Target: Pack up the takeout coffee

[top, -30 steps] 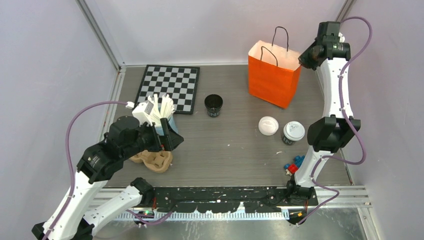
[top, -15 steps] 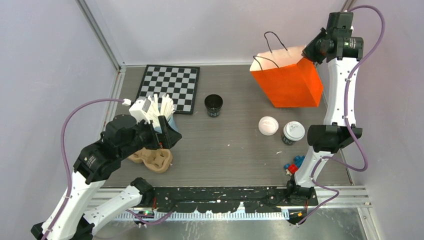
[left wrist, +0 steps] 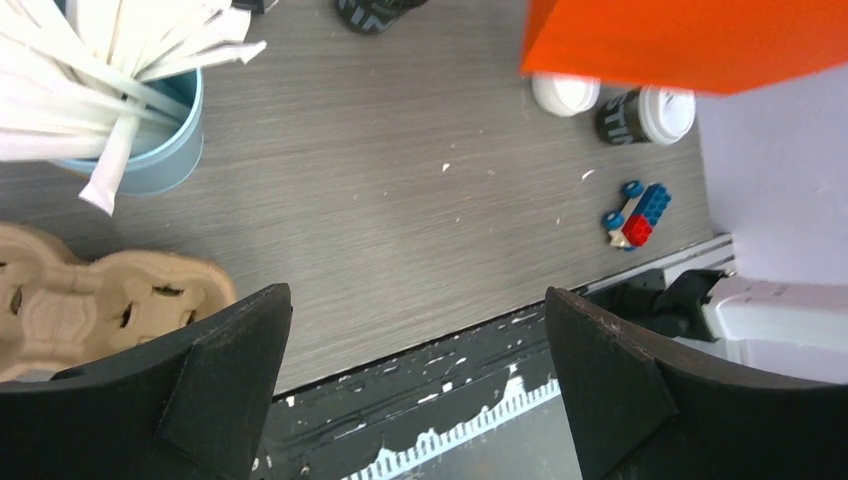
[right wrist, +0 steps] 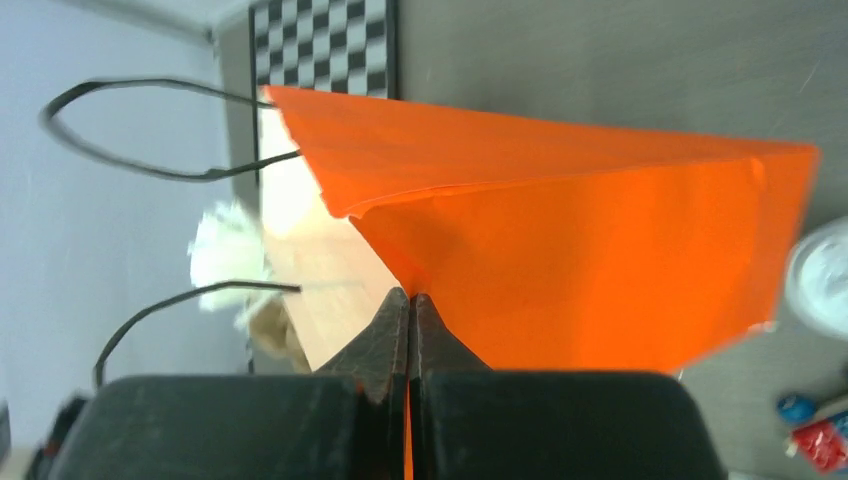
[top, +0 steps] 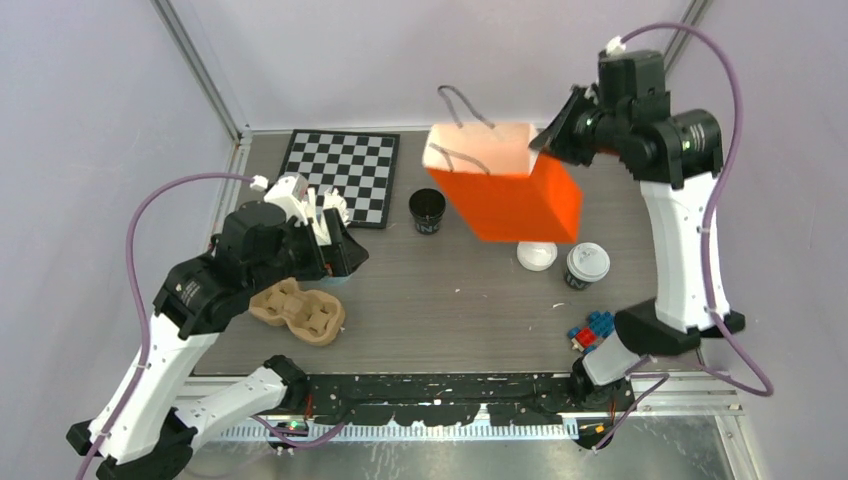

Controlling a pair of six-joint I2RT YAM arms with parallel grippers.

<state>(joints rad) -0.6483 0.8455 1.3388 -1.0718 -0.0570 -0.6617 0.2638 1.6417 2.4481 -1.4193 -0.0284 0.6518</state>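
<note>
- Top view: orange paper bag with black cord handles [top: 515, 195] hangs off the grey wood-grain surface [top: 450, 310], tipped over with its mouth to the left. Right jaws are pinched together on its upper right rim.
- Just left of the bag stands an uncapped black paper cup with pale print [top: 427, 211]. Just below it lies a loose round white plastic lid [top: 537, 258], partly hidden by the bag's bottom edge. Beside that lid is a black paper cup capped in white [top: 586, 266], upright.
- Well left of the bag: brown moulded-pulp cup carrier [top: 300, 312], its wells empty, with the left jaws hovering spread wide above it, holding nothing.
- Left wrist view: jaws apart, bare surface between them. The carrier [left wrist: 90, 300] is at the left edge, with a light-blue cup of white sticks [left wrist: 160, 150] above it. The bag [left wrist: 680, 40] fills the top right corner, with the lid [left wrist: 565, 93] and capped cup [left wrist: 650, 113] just under it.
- Right wrist view: jaws shut tight on a fold of the bag's rim [right wrist: 600, 260]. Some of the pale inside wall shows, but I cannot tell whether the bottom holds anything.
- Progress, by my reading: early. Both cups sit on the surface outside the bag, one lacks its lid and the carrier is unloaded. Capping, loading and bagging all remain.
</note>
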